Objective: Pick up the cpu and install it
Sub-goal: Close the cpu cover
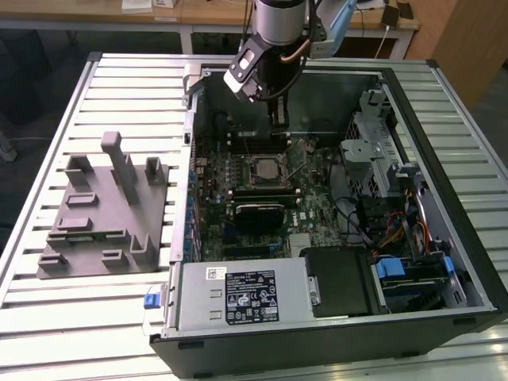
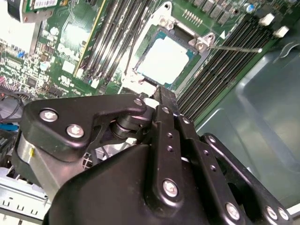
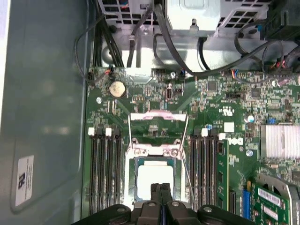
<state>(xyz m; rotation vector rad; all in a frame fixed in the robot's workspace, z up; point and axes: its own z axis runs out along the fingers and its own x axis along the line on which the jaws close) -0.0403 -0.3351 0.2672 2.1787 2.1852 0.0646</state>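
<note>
We see the cpu (image 3: 154,180) lying flat in the motherboard socket (image 3: 132,187), its metal frame (image 3: 157,123) swung open. The gripper (image 3: 161,188) hangs close over it, fingers (image 3: 155,196) pressed together, empty. In the exterior view a grey block (image 1: 103,210) sits at nine o'clock from the computer case (image 1: 317,349).

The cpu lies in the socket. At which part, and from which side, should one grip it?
Grip the cpu by two opposite thin edges, coming straight down from above. It lies flat in the socket, silver top up, with the socket's rim close around it, so a sideways approach looks blocked.
</note>
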